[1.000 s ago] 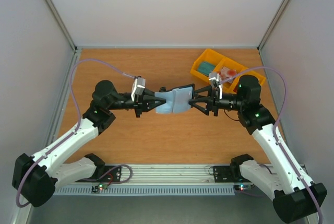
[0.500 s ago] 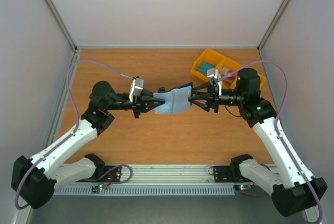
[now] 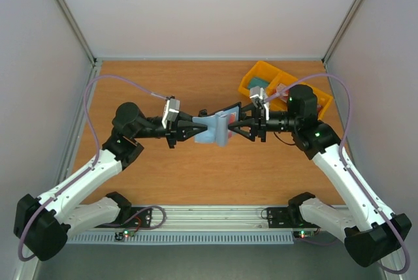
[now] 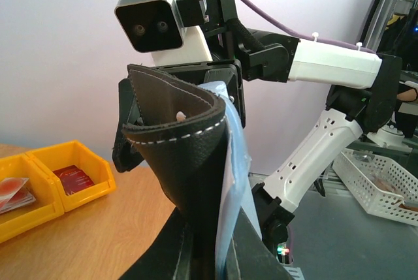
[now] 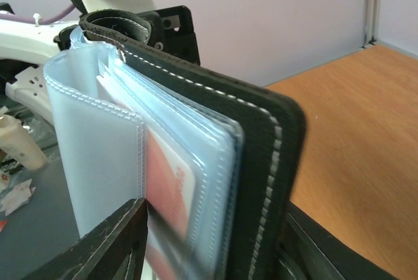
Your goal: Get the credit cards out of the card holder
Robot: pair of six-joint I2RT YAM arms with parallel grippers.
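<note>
Both arms reach in from the near edge and meet over the mid-tabletop [image 3: 163,175]. The holder [image 3: 215,128] hangs between them, clear of the wood, part-folded with its pages toward the right arm. The left pincer [image 3: 198,130] is clamped on the holder's left side. Judged purpose: a fixed anchor so the other arm can work the pages. The right pincer [image 3: 236,128] straddles the opposite edge, one finger against the clear sleeves and the other beside the dark stitched cover. Whether it presses or only brackets, I cannot tell. In the right wrist view the sleeves fan apart and a red card [image 5: 171,182] sits inside one, not yet drawn out. Obstacle, as judged: the sleeves are slack and layered, so a finger may catch plastic rather than card. The cover also curls over near the left pincer and hides the pockets there. Beyond, at far right, is the yellow tray [image 3: 247,89], well apart from the holder, with flat card-like items in its compartments. The right arm partly covers it from above.
</note>
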